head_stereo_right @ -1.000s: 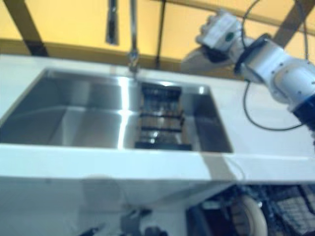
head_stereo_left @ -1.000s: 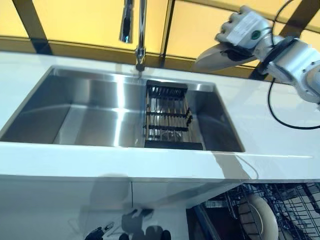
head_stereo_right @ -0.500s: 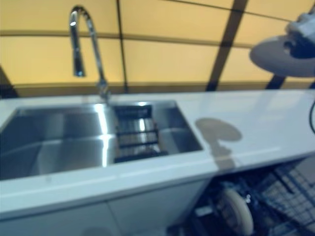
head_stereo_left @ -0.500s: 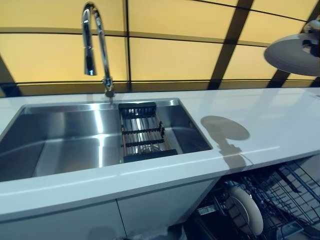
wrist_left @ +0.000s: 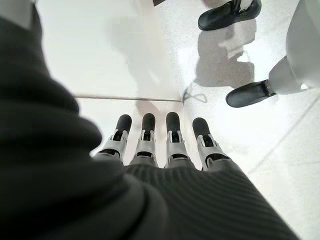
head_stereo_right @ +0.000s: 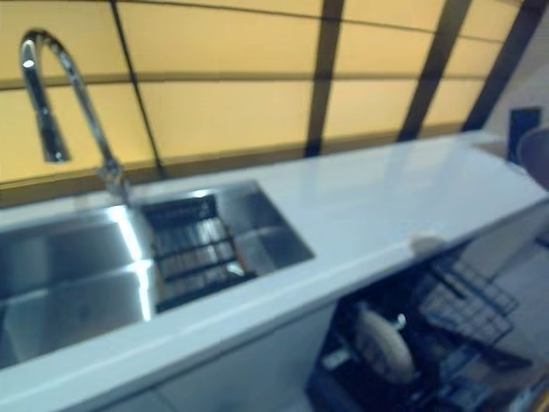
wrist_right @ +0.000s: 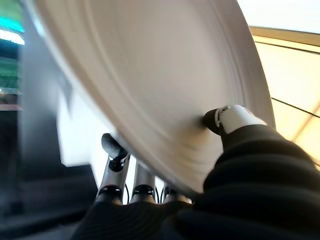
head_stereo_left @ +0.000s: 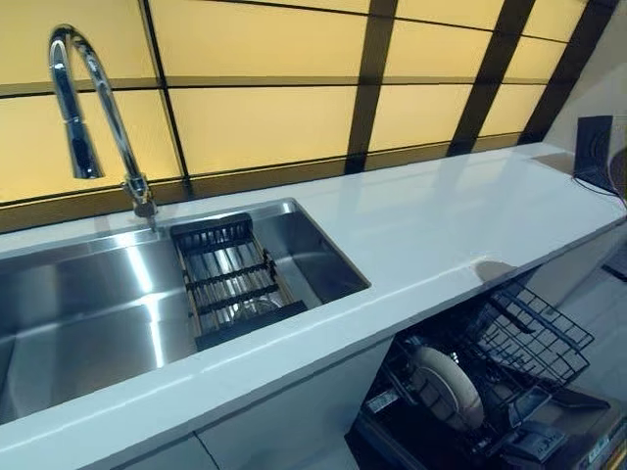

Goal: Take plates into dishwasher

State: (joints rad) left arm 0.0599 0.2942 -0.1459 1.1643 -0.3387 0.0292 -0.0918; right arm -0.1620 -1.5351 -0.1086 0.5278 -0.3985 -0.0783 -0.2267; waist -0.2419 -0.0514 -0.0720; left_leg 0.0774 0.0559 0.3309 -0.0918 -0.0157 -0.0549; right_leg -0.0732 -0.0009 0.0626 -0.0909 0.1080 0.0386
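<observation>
My right hand (wrist_right: 235, 130) holds the plate (wrist_right: 150, 85) pinched at its rim, thumb on one face, fingers (wrist_right: 112, 150) behind; it is stiff, glazed and probably slippery and breakable (grip the edge firmly). My left hand (wrist_left: 165, 145) hangs slack and empty, above the floor
</observation>
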